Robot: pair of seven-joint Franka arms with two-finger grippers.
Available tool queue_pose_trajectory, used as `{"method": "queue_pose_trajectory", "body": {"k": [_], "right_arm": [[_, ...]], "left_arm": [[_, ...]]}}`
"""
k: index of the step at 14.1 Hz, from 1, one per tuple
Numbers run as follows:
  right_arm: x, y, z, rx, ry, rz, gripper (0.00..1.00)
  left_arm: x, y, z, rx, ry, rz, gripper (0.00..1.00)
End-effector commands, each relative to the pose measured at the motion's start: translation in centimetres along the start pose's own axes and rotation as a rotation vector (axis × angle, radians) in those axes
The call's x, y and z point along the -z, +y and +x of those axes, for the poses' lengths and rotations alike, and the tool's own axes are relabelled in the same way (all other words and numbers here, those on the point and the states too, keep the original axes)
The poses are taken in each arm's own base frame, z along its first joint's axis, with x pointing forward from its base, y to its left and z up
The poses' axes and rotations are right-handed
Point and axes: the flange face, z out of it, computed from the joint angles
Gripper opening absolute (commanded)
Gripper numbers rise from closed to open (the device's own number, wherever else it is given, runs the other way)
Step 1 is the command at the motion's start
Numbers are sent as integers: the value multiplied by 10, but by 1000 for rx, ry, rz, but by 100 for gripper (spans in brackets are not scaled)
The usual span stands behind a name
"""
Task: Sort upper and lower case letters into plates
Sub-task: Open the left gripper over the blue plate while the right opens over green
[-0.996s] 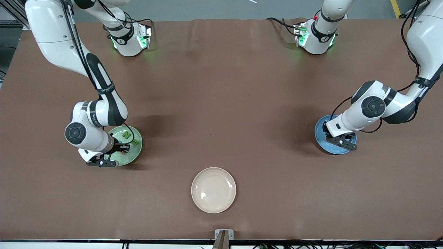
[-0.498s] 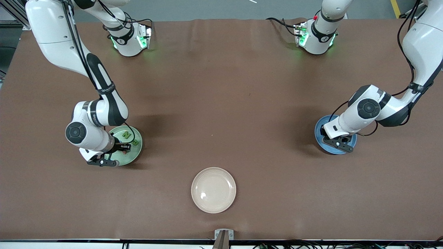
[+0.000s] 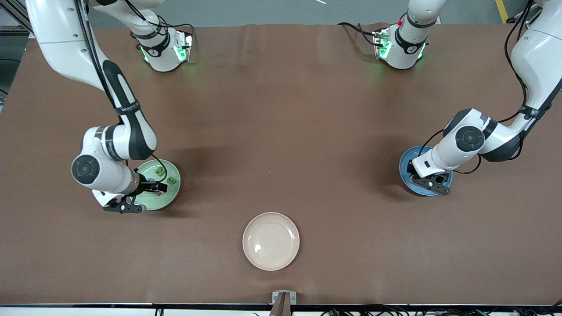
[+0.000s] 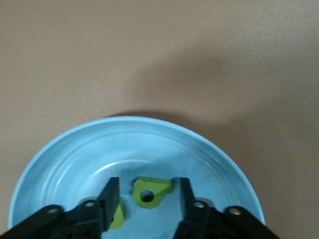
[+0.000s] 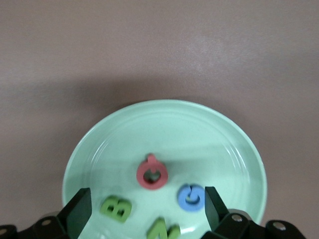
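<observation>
Nearest the front camera, the cream plate [image 3: 271, 218] is seen empty and is judged to play no part in the sort. Farther from the camera, toward the right arm's end of the surface, the mint plate [image 3: 172, 193] is found with the right tool [image 3: 151, 188] hanging low over it. In the right wrist view its fingers are spread wide with nothing between them. The pink Q [image 5: 152, 173] is seen lying flat on the plate floor, clear of both fingers, so it is taken to have just been let go. It is joined there by the blue G [image 5: 191, 197], the green B [image 5: 116, 208] and the green N [image 5: 163, 230], the last partly cut off at the edge of that view. Against the front views of a moment ago, the right arm's wrist is seen shifted slightly toward its own end of the surface. Toward the left arm's end, about level with the mint plate, the blue plate [image 3: 405, 169] is covered by the left tool [image 3: 432, 182]. Its fingers are held only moderately apart, and the green b/q piece [image 4: 151, 189] lies on the plate between them with a sliver of gap on each side, so it too is judged released. A second green piece [image 4: 118, 215] is half hidden by one finger. No letters are seen loose on the surface, so the sort is judged all but finished, with only withdrawal of both arms left.
</observation>
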Motion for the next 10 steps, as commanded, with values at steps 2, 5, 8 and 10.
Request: {"method": "queue_pose_trajectory", "body": {"k": [2,5,8,10], "right_arm": [[57,9,-10,33,-14,9,100],[96,14,-14,53,-36,-28,100],[147,34,-23,45,-34,-57,100],[168,37,-31,47,-25,-54,100]], "left_arm": [[36,-6,12,-8,19,61,100],[68,1,23,-16,3,82,100],[86,-13,21,37,30,44,100],[94,-14,21,38,37,45,100]]}}
